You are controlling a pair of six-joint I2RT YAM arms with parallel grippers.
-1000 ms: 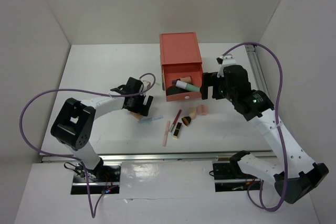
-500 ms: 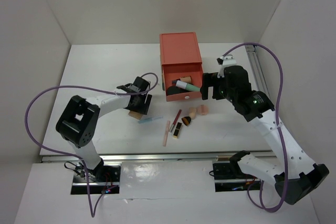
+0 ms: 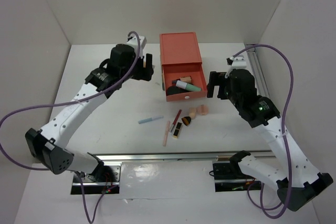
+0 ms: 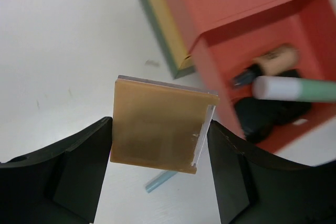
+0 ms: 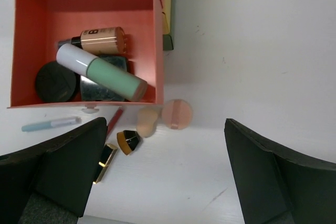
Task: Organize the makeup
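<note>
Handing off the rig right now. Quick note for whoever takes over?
Left gripper: shut on the tan compact, held up left of the drawer box, not in yet.
Right gripper: open and empty, above the table just right of the open drawer.
Done: the mint tube, black jar, tan bottle and a dark compact lie in the drawer.
Loose on the table in front of it: blue pencil, pink pencil, lipsticks, brush, two peach sponges.
Left to do: drop in the tan compact, then probably the loose pieces.
</note>
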